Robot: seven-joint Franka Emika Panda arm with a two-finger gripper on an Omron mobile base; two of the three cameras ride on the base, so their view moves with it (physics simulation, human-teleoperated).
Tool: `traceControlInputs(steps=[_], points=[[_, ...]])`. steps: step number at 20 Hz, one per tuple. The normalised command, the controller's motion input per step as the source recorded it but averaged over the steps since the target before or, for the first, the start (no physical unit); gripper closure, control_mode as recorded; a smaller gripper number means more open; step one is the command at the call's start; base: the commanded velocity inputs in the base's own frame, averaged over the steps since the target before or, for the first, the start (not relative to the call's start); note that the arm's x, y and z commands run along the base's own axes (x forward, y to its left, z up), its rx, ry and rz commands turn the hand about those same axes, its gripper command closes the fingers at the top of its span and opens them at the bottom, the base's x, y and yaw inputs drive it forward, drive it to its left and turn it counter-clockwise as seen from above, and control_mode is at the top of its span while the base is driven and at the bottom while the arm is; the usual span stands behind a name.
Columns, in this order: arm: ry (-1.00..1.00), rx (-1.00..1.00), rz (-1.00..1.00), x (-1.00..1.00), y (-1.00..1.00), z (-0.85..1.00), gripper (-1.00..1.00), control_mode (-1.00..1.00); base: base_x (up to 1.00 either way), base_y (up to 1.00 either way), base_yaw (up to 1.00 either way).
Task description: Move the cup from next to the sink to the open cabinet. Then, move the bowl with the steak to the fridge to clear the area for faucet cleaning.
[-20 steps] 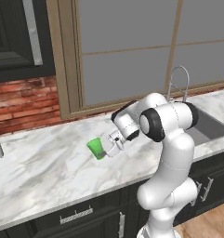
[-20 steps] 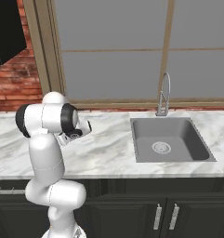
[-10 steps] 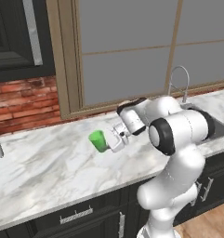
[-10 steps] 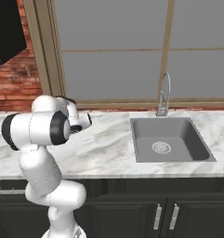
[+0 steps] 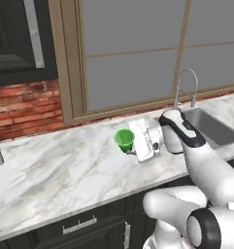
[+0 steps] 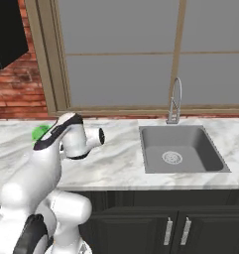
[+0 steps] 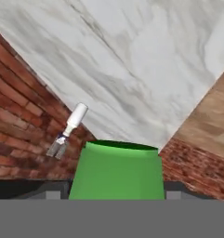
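Layout relative to the sink (image 6: 183, 149): the sink is set into the counter (image 5: 65, 170); the faucet (image 6: 174, 101) stands behind it, before the window (image 6: 141, 49). The cup (image 5: 124, 139) is well left of the sink, above the counter, at the gripper (image 5: 133, 143). A brick wall (image 5: 26, 104) lies farther left.

The arm (image 5: 206, 170) is glossy white, built of thick rounded segments with bulging elbow-like joints, and a black stripe runs along the top of its forearm. A dark round cap closes one big joint at the bottom of the left base view, and a small black disc sits on the side of the wrist in the right base view. The hand (image 5: 145, 139) is a flat white block with small dark details on its face.
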Motion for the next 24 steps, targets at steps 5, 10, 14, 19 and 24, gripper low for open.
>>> traceControlInputs(steps=[5,10,14,19,24], points=[[-0.17,0.44,-0.20,-1.00,-0.53,1.00,1.00,-1.00,0.00,0.00,0.00],[0.00,0.00,0.00,0.00,0.00,0.00,1.00,1.00,-0.89,-0.47,-0.50],[0.00,0.00,0.00,0.00,0.00,0.00,1.00,1.00,-0.45,-0.29,-0.79],[0.00,0.00,0.00,0.00,0.00,0.00,1.00,1.00,-0.09,-0.38,-0.90],[0.00,0.00,0.00,0.00,0.00,0.00,1.00,1.00,0.00,-0.55,-0.92]])
